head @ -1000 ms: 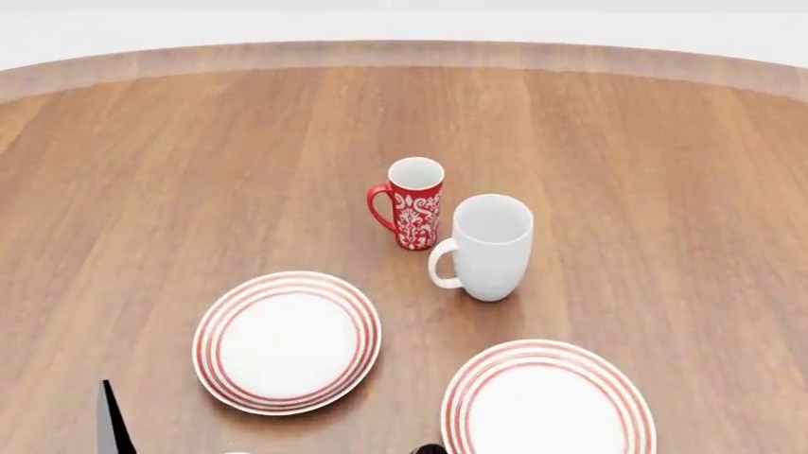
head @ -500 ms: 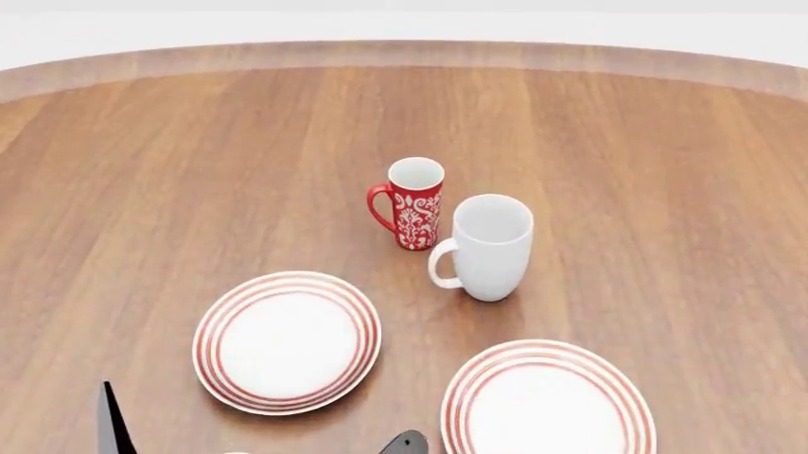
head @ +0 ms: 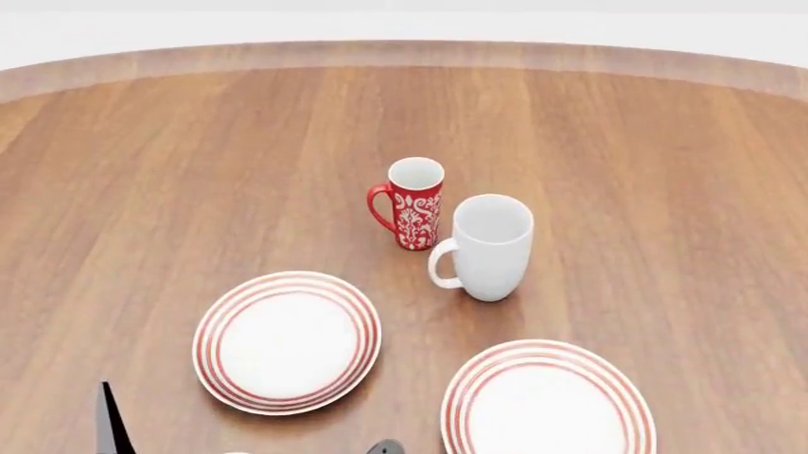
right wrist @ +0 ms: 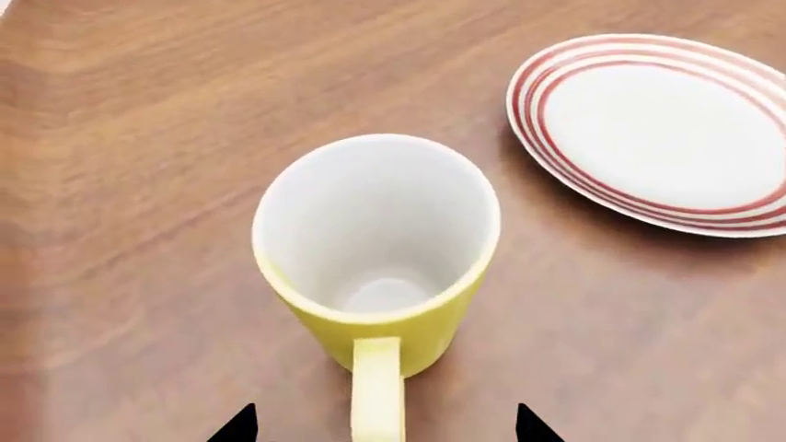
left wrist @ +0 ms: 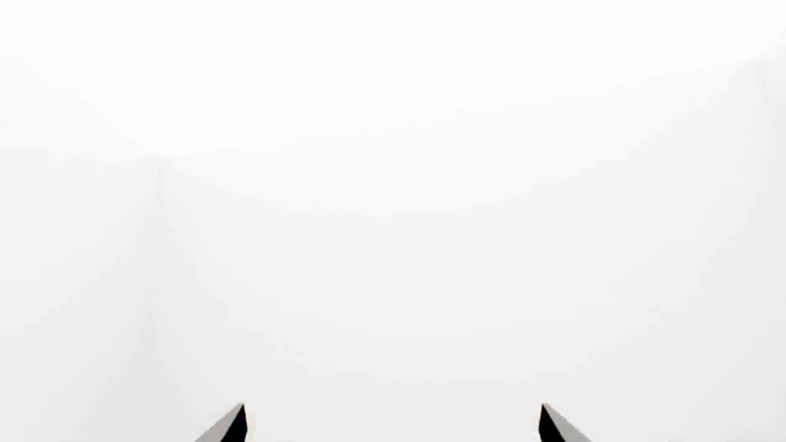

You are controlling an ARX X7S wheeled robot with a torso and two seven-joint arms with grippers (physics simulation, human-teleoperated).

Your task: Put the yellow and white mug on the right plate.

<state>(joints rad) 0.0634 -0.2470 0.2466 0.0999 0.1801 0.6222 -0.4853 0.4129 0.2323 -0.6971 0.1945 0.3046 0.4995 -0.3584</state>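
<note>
While the yellow and white mug [right wrist: 375,267] stands on wood table [head: 189,170] | both claws open, empty.

Glossy ceramic yellow and white mug [right wrist: 375,267], wood-grain table [right wrist: 147,138].

No readable text, label, brand or number is showing anywhere. The red mug [head: 414,203] is carrying only a white floral pattern, and both plates are bearing plain red rings.
</note>
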